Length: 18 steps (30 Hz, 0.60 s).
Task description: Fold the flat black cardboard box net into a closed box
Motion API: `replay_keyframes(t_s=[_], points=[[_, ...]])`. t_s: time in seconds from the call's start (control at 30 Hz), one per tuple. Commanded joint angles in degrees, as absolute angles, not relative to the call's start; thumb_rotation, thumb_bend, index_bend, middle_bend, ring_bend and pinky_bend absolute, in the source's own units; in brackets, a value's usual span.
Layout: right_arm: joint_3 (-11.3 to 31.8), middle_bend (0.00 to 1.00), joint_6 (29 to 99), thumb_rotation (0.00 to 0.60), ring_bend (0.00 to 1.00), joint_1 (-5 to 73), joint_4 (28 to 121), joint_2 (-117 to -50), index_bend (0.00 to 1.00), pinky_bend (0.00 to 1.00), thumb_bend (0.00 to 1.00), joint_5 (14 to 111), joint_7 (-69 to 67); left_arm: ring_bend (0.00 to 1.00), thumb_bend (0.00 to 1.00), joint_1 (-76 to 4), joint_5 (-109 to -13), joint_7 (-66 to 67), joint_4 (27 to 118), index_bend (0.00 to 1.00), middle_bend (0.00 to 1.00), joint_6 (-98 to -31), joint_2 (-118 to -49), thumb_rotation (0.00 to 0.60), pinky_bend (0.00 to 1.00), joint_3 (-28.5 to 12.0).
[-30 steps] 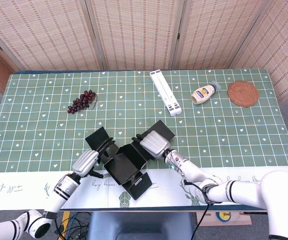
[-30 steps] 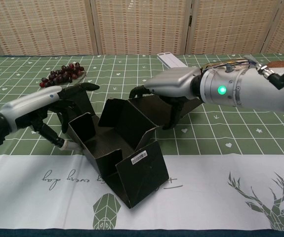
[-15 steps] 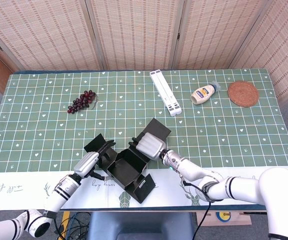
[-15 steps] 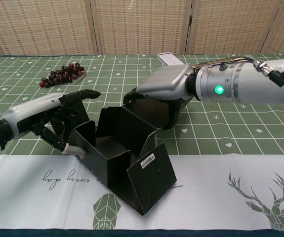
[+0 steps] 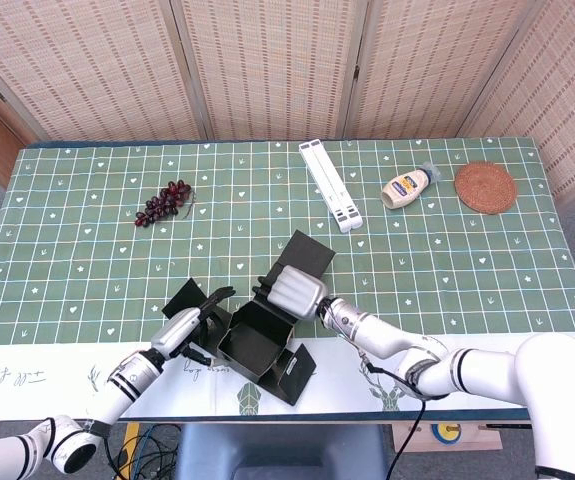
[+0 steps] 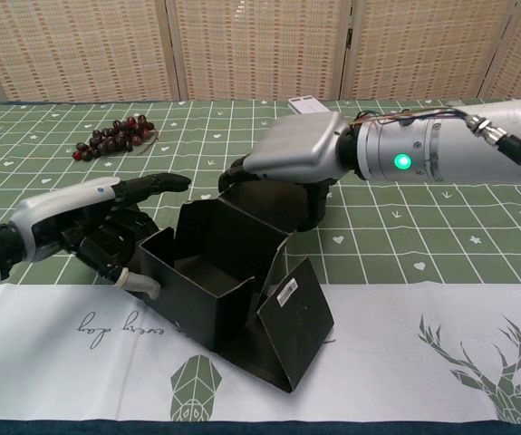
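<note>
- The black cardboard box [image 6: 207, 276], half formed with its walls up and its top open, sits at the near edge of the bench [image 5: 87, 250], at about 6 o'clock in the head view, partly on the white printed border.
- The left hand [image 6: 97, 227] presses against the box's 9 o'clock wall with fingers spread, gripping nothing; I judge it is there to brace that side so the walls do not splay.
- The right hand [image 6: 287, 168] comes over the 12 o'clock flap [image 5: 305, 258], fingers curled down onto its edge (whether they pinch the card or only push it, I cannot tell), likely to tip the lid toward the opening.
- A loose flap [image 6: 294, 322] with a white barcode label leans outward at 5 o'clock, not yet tucked.
- The chest view shows the hollow interior and the label; both views show the grapes, the head view alone the mayonnaise bottle [image 5: 407, 187] and the woven coaster [image 5: 485, 186], all well apart at the far side.
</note>
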State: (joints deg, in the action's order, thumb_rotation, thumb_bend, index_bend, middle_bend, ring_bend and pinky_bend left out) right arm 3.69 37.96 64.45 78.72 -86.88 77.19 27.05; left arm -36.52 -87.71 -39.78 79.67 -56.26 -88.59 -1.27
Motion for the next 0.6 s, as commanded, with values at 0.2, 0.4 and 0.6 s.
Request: replay_keyframes(t_s=[0.2, 0.4, 0.6], points=[[3.18, 0.35, 38.98, 0.6, 0.83, 65.12, 77.01, -87.21, 0.17, 0.86, 0.31, 81.59, 25.7, 0.43, 0.11, -37.76, -88.96, -43.94, 80.56, 0.0, 0.0, -54.65, -87.13, 0.6, 0.65, -0.18], [2.97, 0.36, 39.87, 0.6, 0.83, 65.28, 76.74, -87.36, 0.17, 0.86, 0.31, 84.02, 24.69, 0.45, 0.11, -38.37, -88.97, -46.36, 81.33, 0.01, 0.0, -53.8, -86.09, 0.6, 0.67, 0.12], [2.62, 0.36, 41.05, 0.6, 0.83, 65.38, 76.76, -87.1, 0.17, 0.86, 0.31, 86.66, 24.36, 0.45, 0.11, -38.71, -88.73, -47.91, 81.88, 0.01, 0.01, -52.89, -85.23, 0.6, 0.68, 0.64]])
